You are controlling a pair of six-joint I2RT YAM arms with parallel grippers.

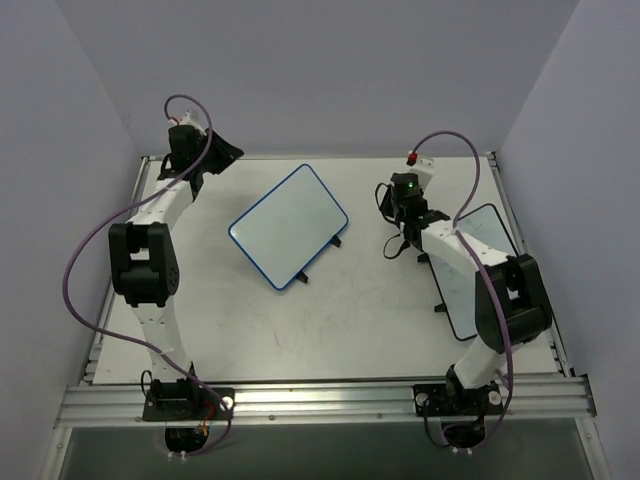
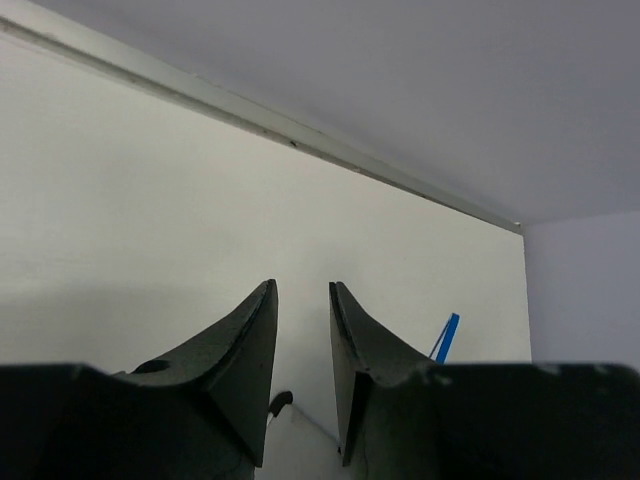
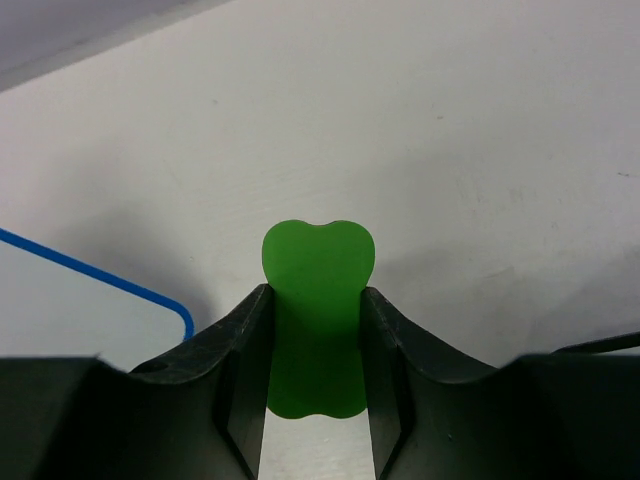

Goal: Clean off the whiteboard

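The whiteboard, white with a blue rounded frame and small black feet, lies askew in the middle of the table. Its face looks blank in the top view. My right gripper is to the right of it, shut on a green eraser held over the bare table. One blue corner of the whiteboard shows at the left of the right wrist view. My left gripper is at the back left of the table, apart from the whiteboard, its jaws narrowly open and empty. A blue bit of the frame shows past its right finger.
A black-framed white board lies at the right side under my right arm. The table's back rail and grey walls close in the back and sides. A metal rail runs along the near edge.
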